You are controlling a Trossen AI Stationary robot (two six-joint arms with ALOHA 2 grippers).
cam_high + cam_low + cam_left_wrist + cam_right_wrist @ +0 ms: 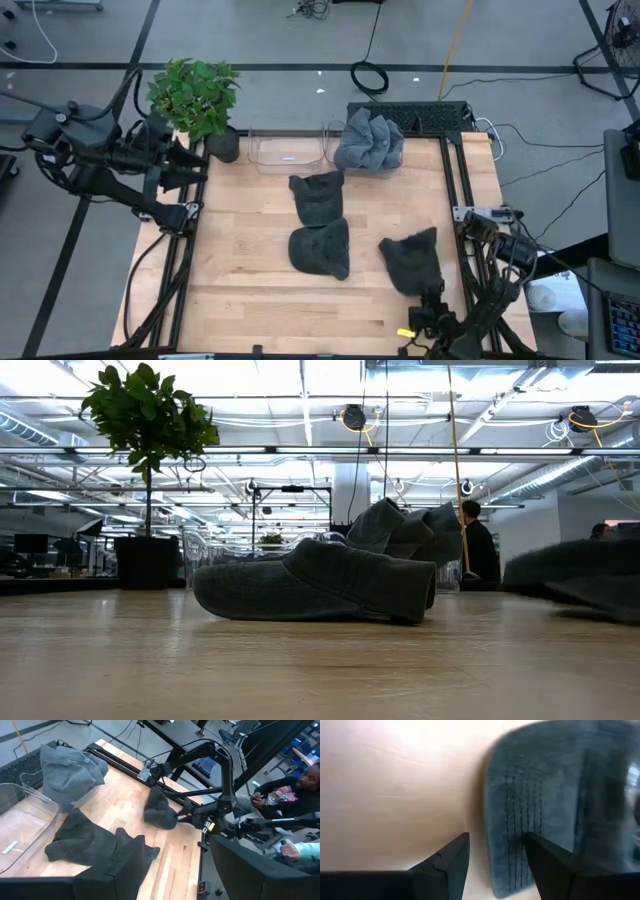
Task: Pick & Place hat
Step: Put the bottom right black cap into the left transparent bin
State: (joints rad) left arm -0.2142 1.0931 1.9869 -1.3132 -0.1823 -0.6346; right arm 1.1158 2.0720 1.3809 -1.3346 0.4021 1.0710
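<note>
Fingers of our right gripper (495, 857) stand parted at the nearest hat's (412, 260) brim edge — bare table (240, 260) beside it; left gripper (190, 160) is part open and empty.

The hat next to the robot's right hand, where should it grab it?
Probably the brim. The hat lies flat with its stitched brim edge toward the right gripper, whose open fingers already straddle that edge. Coming in low from the table's near right corner, it could slide one finger under and pinch.
</note>
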